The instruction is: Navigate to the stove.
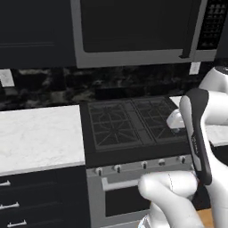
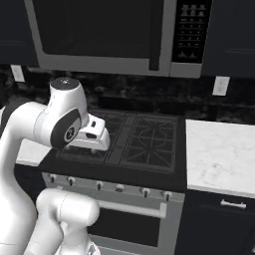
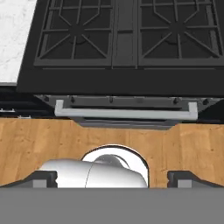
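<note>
Since the task is just driving, I'm keeping the arm folded above the base, hand held back from the stove [image 1: 129,124] front edge so the wrist camera is looking forward and down on it. Stove is sitting dead ahead, centred in both base views, with marble counter [image 1: 38,136] on its left and another counter stretch [image 2: 219,154] on its right, microwave [image 1: 138,31] above. Fingers [image 3: 43,178] are spread wide apart, gripping nothing; both tips are showing at the hand view's bottom corners over wood floor [image 3: 39,140]. Counting: one stove, two grate sections, one oven handle [image 3: 124,113], six knobs I'm seeing along the front in the right base view, one microwave. I'm judging the base is basically arrived, maybe a small nudge left.
</note>
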